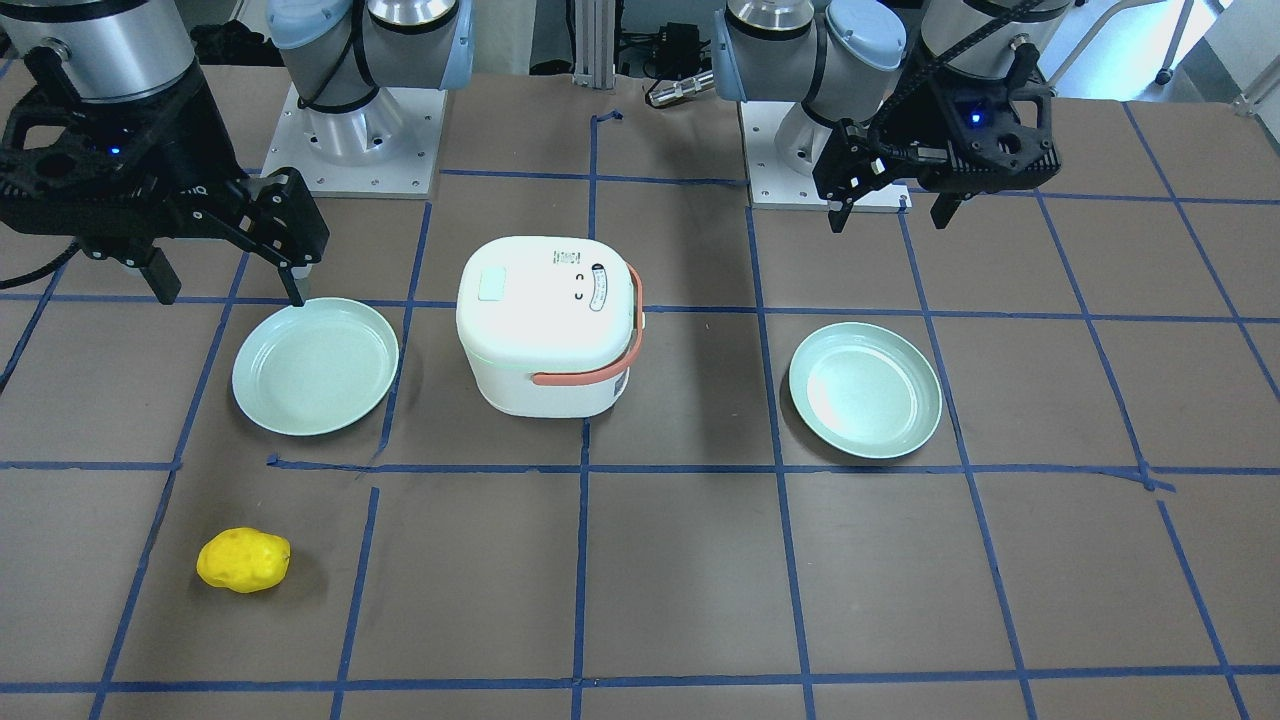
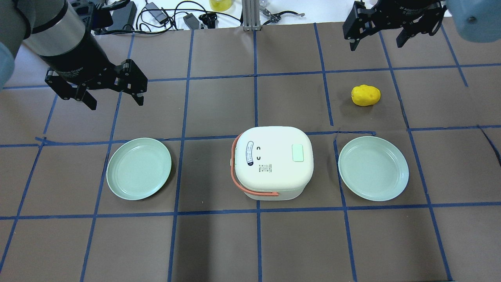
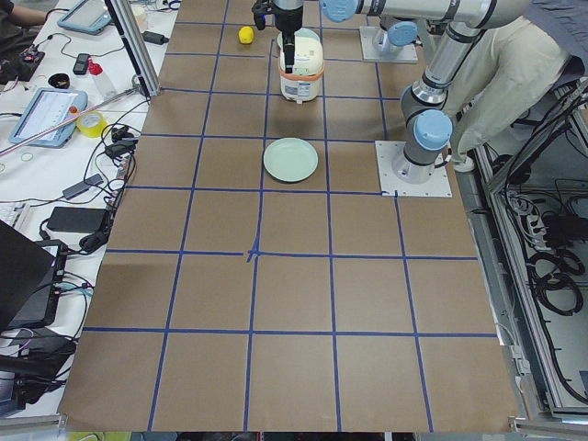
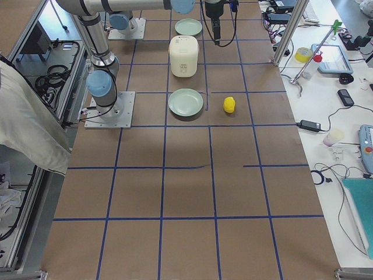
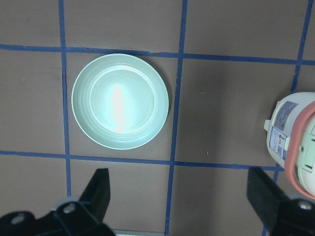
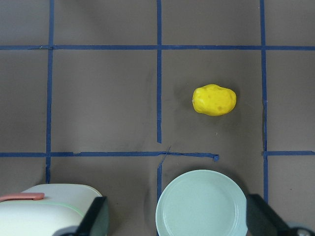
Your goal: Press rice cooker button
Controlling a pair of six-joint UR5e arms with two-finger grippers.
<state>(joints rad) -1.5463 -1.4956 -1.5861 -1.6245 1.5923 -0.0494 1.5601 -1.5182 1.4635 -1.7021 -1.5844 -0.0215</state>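
Note:
The white rice cooker [image 2: 274, 166] with a coral handle stands at the table's middle, lid shut. A pale green button [image 2: 298, 152] sits on its lid and also shows in the front view [image 1: 494, 284]. My left gripper [image 2: 116, 103] is open and empty, held high, up and to the left of the cooker. In the left wrist view its fingers [image 5: 98, 191] frame a plate, with the cooker's edge [image 5: 295, 147] at the right. My right gripper [image 2: 375, 46] is open and empty, high at the far right. The cooker's corner [image 6: 49, 209] shows in the right wrist view.
Two pale green plates flank the cooker, one on the left [image 2: 139, 168] and one on the right [image 2: 373, 168]. A yellow potato [image 2: 366, 95] lies beyond the right plate. Blue tape lines grid the brown table. Cables and devices lie past the far edge.

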